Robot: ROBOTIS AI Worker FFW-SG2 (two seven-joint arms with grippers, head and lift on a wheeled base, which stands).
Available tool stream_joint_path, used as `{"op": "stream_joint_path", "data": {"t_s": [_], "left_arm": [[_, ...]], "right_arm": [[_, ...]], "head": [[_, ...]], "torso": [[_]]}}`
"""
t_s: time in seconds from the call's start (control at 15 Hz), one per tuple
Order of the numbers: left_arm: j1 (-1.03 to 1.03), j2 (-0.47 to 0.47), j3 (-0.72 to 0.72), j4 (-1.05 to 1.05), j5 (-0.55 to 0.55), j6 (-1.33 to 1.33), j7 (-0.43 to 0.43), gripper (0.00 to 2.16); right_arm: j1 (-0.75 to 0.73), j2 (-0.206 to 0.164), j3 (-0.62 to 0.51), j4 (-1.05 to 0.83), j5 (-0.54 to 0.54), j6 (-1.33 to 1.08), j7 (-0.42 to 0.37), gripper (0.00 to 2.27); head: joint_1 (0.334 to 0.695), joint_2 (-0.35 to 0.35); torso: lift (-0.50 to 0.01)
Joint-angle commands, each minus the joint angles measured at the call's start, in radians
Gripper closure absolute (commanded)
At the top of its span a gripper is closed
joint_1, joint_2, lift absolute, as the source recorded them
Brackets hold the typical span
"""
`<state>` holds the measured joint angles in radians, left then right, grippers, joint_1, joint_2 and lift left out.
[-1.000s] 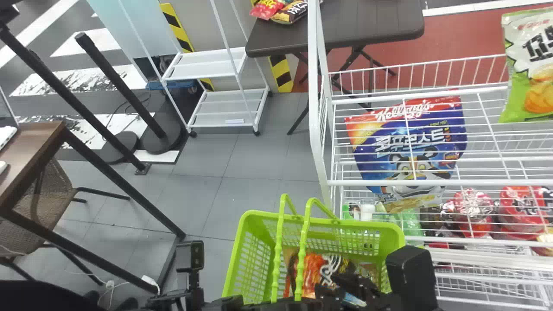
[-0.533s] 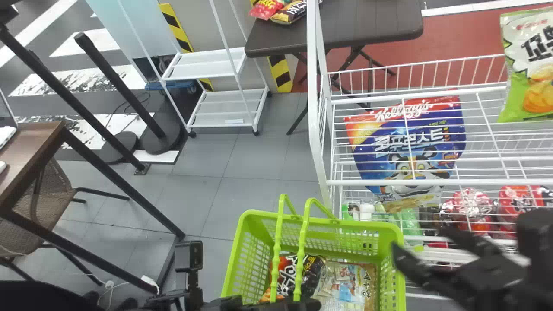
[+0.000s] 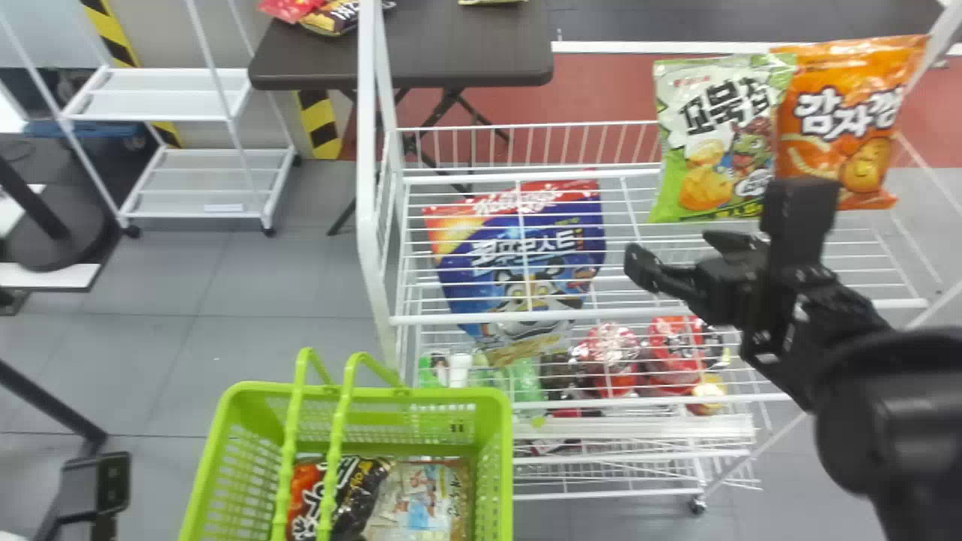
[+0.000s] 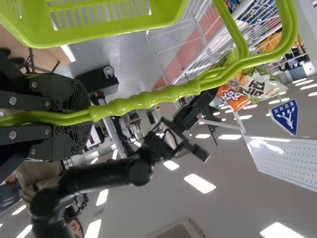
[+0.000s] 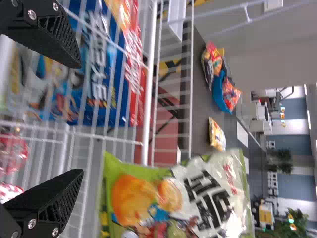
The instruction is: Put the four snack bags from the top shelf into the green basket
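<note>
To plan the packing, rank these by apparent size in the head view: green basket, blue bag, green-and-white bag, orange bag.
1. Green basket
2. Blue bag
3. Green-and-white bag and orange bag: too alike to rank

So there's a dark rectangular folding table in the back with a shiny red packet on it. White metal tiered cart is just chilling nearby.

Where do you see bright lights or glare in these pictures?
Left wrist view: ceiling lights glow bright white. Head view: a red package low in the wire rack has white glints, likely glare. Right wrist view: screws on the right gripper catch light.
</note>
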<state>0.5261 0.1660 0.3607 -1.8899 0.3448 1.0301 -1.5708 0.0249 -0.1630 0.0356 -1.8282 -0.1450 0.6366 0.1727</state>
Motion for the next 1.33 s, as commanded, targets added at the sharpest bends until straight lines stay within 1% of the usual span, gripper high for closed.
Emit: {"op": "stream_joint_path", "data": {"t_s": [0.0, 0.2, 0.27, 0.33, 0.4, 0.47, 0.53, 0.6, 0.67, 0.73, 0.93, 1.27], "left_arm": [[0.003, -0.003, 0.006, 0.0, 0.0, 0.0, -0.01, 2.15], [0.005, -0.006, 0.007, 0.002, 0.0, -0.003, -0.01, 2.15], [0.005, -0.008, 0.007, 0.002, 0.0, -0.003, -0.01, 2.15], [0.005, -0.008, 0.009, 0.002, 0.0, -0.003, -0.01, 2.15], [0.005, -0.008, 0.009, 0.003, 0.0, -0.003, -0.01, 2.15], [0.005, -0.008, 0.011, 0.005, 0.0, -0.006, -0.01, 2.15], [0.003, -0.008, 0.012, 0.006, 0.0, -0.006, -0.01, 2.15], [0.002, -0.008, 0.012, 0.009, 0.0, -0.006, -0.01, 2.15], [0.002, -0.008, 0.012, 0.009, 0.0, -0.006, -0.01, 2.15], [0.002, -0.008, 0.012, 0.009, 0.0, -0.006, -0.01, 2.15], [0.0, -0.008, 0.014, 0.011, 0.0, -0.006, -0.01, 2.15], [0.0, -0.008, 0.015, 0.012, 0.0, -0.006, -0.01, 2.15]], "right_arm": [[-0.134, 0.0, -0.017, 0.188, 0.007, -0.119, -0.009, 0.06], [-0.267, 0.0, -0.026, 0.397, 0.008, -0.238, -0.009, 0.06], [-0.312, 0.0, -0.023, 0.469, 0.021, -0.238, -0.01, 0.06], [-0.341, 0.008, -0.023, 0.518, 0.041, -0.238, -0.019, 0.06], [-0.367, 0.014, -0.022, 0.569, 0.067, -0.238, -0.039, 0.1], [-0.387, 0.017, -0.022, 0.601, 0.087, -0.238, -0.041, 0.28], [-0.398, 0.019, -0.022, 0.616, 0.09, -0.235, -0.039, 0.66], [-0.398, 0.019, -0.022, 0.616, 0.091, -0.232, -0.039, 1.33], [-0.392, 0.025, -0.022, 0.615, 0.09, -0.229, -0.061, 2.07], [-0.384, 0.025, -0.016, 0.609, 0.091, -0.223, -0.093, 2.24], [-0.362, 0.025, -0.02, 0.593, 0.09, -0.235, -0.093, 2.25], [-0.272, 0.025, -0.028, 0.452, 0.071, -0.238, -0.09, 2.25]], "head": [[0.695, -0.039], [0.695, -0.084], [0.695, -0.091], [0.695, -0.098], [0.695, -0.109], [0.695, -0.115], [0.695, -0.121], [0.695, -0.123], [0.695, -0.125], [0.695, -0.125], [0.695, -0.132], [0.695, -0.128]], "torso": [[0.0], [0.0], [0.0], [0.0], [0.0], [0.0], [0.0], [0.0], [0.0], [0.0], [0.0], [0.0]]}}
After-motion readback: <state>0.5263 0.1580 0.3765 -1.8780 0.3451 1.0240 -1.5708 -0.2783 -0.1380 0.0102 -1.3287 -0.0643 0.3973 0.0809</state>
